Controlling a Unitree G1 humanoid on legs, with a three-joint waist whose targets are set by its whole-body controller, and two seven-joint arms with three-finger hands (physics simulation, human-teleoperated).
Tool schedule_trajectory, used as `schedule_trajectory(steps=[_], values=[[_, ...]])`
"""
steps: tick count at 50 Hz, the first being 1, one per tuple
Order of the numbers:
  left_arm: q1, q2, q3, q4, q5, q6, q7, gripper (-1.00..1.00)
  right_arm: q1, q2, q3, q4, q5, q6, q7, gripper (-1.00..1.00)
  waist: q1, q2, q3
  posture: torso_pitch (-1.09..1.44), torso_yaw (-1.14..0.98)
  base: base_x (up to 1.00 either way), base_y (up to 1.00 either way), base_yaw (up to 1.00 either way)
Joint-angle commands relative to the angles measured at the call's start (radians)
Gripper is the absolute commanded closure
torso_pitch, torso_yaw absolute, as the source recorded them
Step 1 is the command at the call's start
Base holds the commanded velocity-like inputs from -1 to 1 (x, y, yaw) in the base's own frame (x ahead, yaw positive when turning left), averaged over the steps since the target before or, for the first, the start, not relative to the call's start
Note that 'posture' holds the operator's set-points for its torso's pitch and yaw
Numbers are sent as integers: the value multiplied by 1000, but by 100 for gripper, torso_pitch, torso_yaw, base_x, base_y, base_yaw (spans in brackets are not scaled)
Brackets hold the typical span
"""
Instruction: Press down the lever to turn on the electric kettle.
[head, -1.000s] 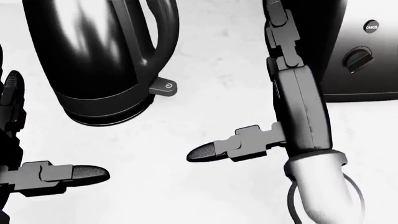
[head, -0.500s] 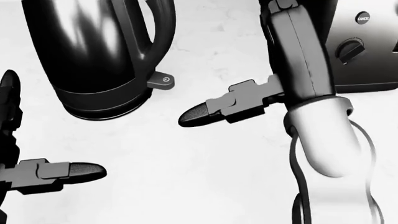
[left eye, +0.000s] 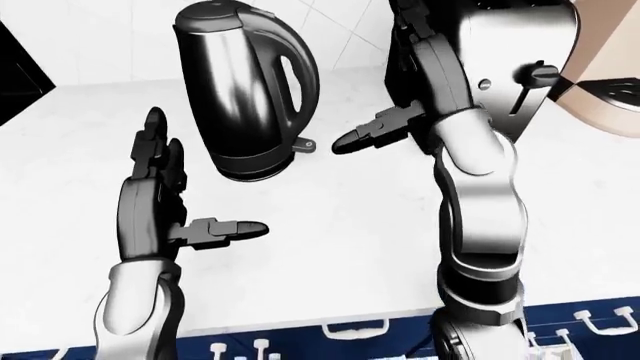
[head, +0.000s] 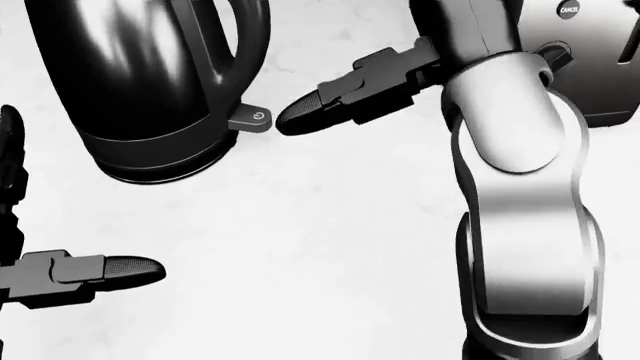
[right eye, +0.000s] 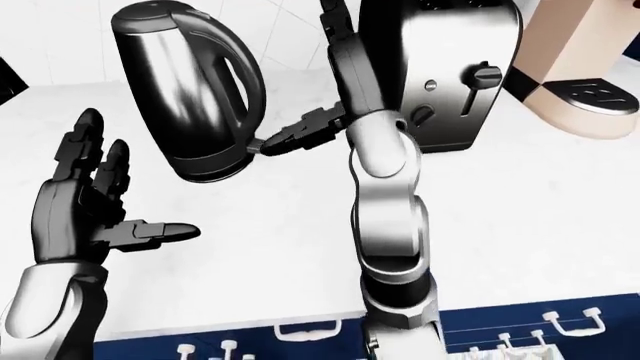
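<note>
The black and steel electric kettle (left eye: 245, 90) stands on the white counter (left eye: 330, 255), left of centre in the left-eye view. Its small grey lever (head: 252, 118) with a power symbol sticks out at the base, below the handle. My right hand (left eye: 385, 82) is open, with its fingers pointing up beside the kettle's handle. Its thumb tip (head: 297, 114) points left and sits just right of the lever; I cannot tell whether it touches. My left hand (left eye: 200, 180) is open and empty, lower left of the kettle, apart from it.
A steel toaster (right eye: 460, 75) stands right behind my right arm, to the right of the kettle. A beige coffee machine (right eye: 580, 67) is at the far right. Blue cabinet fronts with white handles (left eye: 350, 330) run along the counter's near edge.
My right hand has moved up the head view and leftward, bringing its thumb tip from well below the lever to just beside it. The left hand has hardly moved.
</note>
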Motion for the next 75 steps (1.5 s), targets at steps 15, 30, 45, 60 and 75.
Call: schedule_trajectory(steps=[15,30,45,60,75], values=[[-20,15,20,-36,-10,-30,9,-100,-138,-9,6,142,15,-98,-2,-100,5,-5,-30,0,0,0,0,0],[-16,20,36,-49,-17,-24,6,-100,-195,-6,6,273,-9,-139,25,-100,4,-3,-32,0,0,0,0,0],[-16,23,41,-48,-20,-24,9,-100,-167,5,6,347,-23,-196,24,-100,5,-4,-38,0,0,0,0,0],[-12,22,39,-48,-17,-28,10,-100,-156,5,5,400,-24,-229,20,-100,7,-9,-40,0,0,0,0,0],[-10,22,44,-42,-20,-36,9,-100,-193,8,5,505,-27,-271,4,-100,7,-2,-37,0,0,0,0,0]])
